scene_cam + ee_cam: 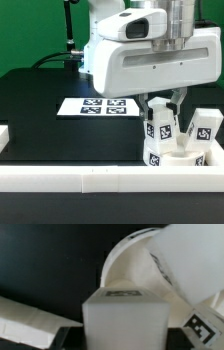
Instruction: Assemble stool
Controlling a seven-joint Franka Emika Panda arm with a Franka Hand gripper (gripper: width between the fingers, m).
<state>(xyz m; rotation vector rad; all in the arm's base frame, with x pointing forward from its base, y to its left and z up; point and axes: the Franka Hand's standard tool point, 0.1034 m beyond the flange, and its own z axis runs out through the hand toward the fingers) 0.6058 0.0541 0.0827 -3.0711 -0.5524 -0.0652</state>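
Note:
The white round seat [180, 157] lies against the front rail at the exterior view's right. It shows in part in the wrist view as a curved white rim, right of the bare black table. A tagged white leg [161, 130] stands upright at the seat's near-left side. My gripper [164, 110] comes straight down over it, with the dark fingers [68, 335] pressed against both sides of the leg [122, 314]; it is shut on it. A second tagged leg [206, 126] stands at the seat's right and shows in the wrist view [205, 328]. I cannot make out a third leg.
The marker board [96, 105] lies flat on the black table behind and to the left of the seat. A long white border rail [100, 179] runs along the front edge and shows in the wrist view [25, 322]. The arm's white body hangs over the middle.

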